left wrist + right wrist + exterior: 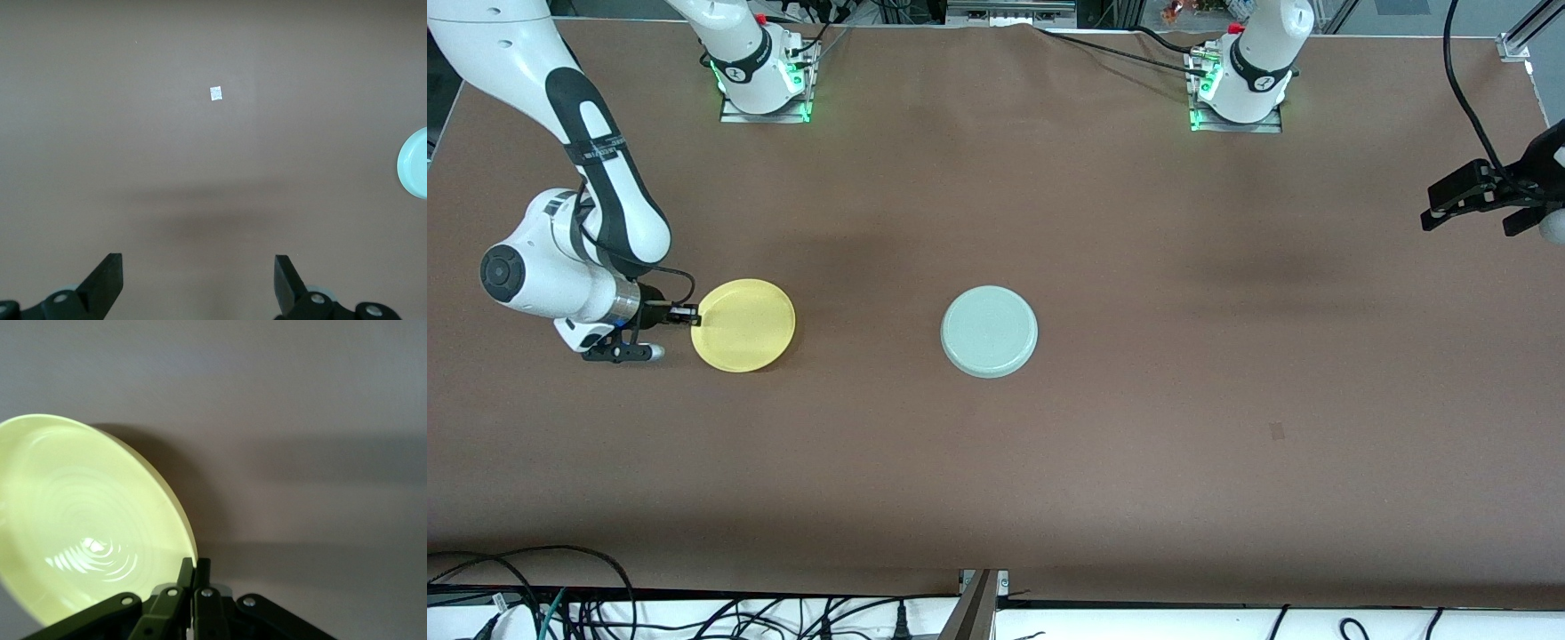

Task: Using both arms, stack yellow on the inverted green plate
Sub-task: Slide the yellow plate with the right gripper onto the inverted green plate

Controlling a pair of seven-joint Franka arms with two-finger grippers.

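Plates number two: yellow [744, 324] pinched by right end effector [692, 315], green plate [989, 331]

Even overhead light, perhaps slight glare

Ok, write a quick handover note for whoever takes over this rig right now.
Right gripper: shut on the rim of the yellow plate, toward the right arm's end of the table; that plate is right way up.
Left gripper: open, holding nothing, waiting over the left arm's end of the table.
Green plate: mid-table, lying upside down, apart from the yellow one.
Done: green plate inverted, yellow plate gripped.
Left: carry the yellow plate over and set it on the green plate.
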